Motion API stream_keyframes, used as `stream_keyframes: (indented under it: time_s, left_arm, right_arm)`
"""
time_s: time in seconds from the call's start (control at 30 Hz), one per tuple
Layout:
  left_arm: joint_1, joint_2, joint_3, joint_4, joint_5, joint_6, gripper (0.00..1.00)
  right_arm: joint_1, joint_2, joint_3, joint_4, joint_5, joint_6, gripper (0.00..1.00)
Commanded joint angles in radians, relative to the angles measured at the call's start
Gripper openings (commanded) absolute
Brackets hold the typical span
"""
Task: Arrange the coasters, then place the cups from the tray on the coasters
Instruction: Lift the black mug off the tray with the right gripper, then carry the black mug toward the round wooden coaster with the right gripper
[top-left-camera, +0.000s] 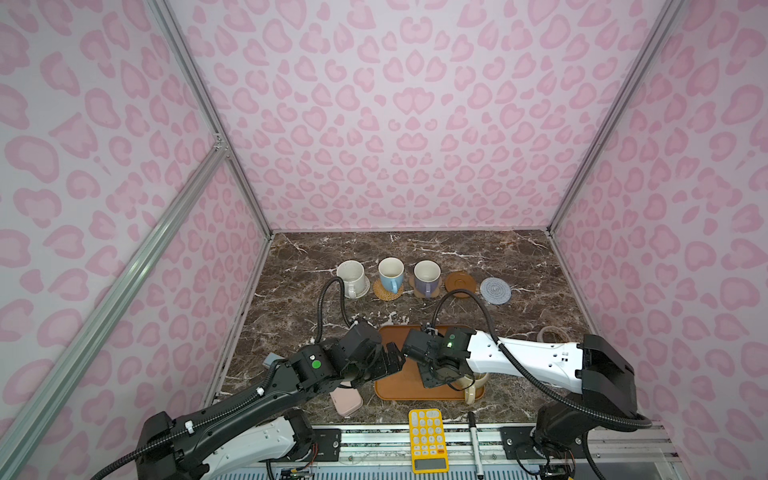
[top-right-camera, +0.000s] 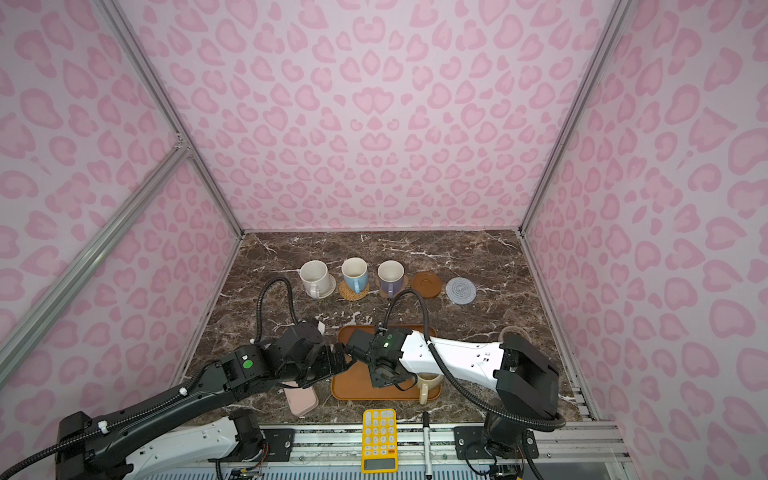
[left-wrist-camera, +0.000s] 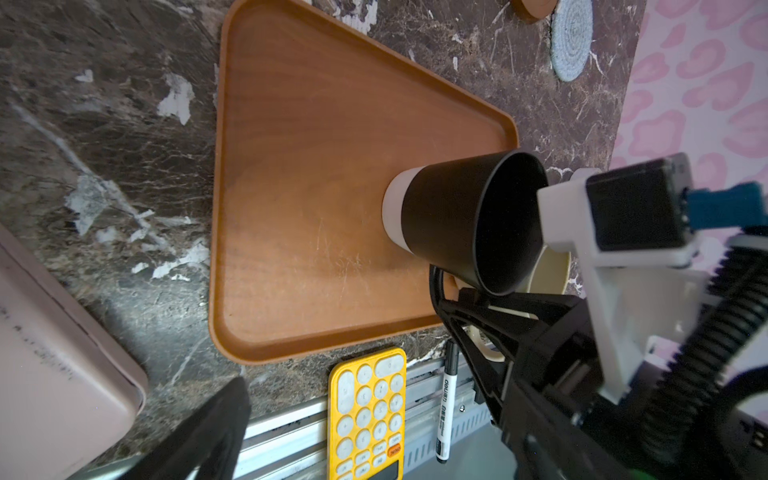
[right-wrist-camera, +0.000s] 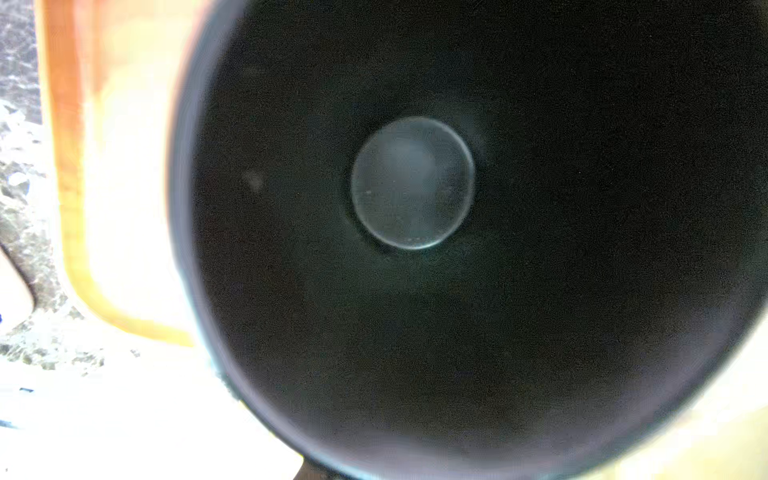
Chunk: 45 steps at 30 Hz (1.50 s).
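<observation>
Since speckled white mug (top-left-camera: 351, 276), light blue mug (top-left-camera: 390, 274) and lavender mug (top-left-camera: 427, 277) sit on coasters (top-left-camera: 384, 294), I have two left: black mug (left-wrist-camera: 457, 220) on orange-brown tray (left-wrist-camera: 311, 166), right claw (left-wrist-camera: 465, 299) at it, grip unclear; cream-yellow mug (top-right-camera: 428, 386) beside; left claw (top-left-camera: 395, 360) wide, empty.
</observation>
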Motion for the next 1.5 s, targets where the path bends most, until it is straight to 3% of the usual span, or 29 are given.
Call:
stream_keyframes:
  time_s: [0.0,0.07,0.13,1.1,1.17,1.3,1.47]
  left_arm:
    - [0.0,-0.003,-0.009,0.029,-0.004,-0.003,0.97]
    - [0.0,0.0,-0.01,0.028,-0.003,-0.003,0.97]
    - [0.0,0.0,-0.013,0.03,-0.004,-0.003,0.97]
    - [-0.02,-0.032,-0.029,0.036,-0.097,-0.073,0.97]
    - [-0.02,-0.024,-0.025,0.037,-0.099,-0.073,0.97]
    - [-0.022,-0.011,-0.015,0.036,-0.108,-0.074,0.97]
    - [-0.024,-0.016,0.006,0.021,-0.153,-0.093,0.97]
  right_arm:
    - [-0.004,0.008,-0.01,0.017,0.02,-0.009,0.26]
    - [-0.004,0.005,-0.005,0.014,0.038,-0.011,0.36]
    - [-0.004,0.003,-0.002,0.014,0.051,-0.017,0.37]
    - [0.004,-0.109,-0.163,0.292,0.233,-0.162,0.28]
    - [0.004,-0.117,-0.175,0.312,0.241,-0.174,0.25]
    - [0.004,-0.131,-0.195,0.344,0.255,-0.196,0.07]
    - [0.018,-0.173,-0.206,0.359,0.271,-0.213,0.0]
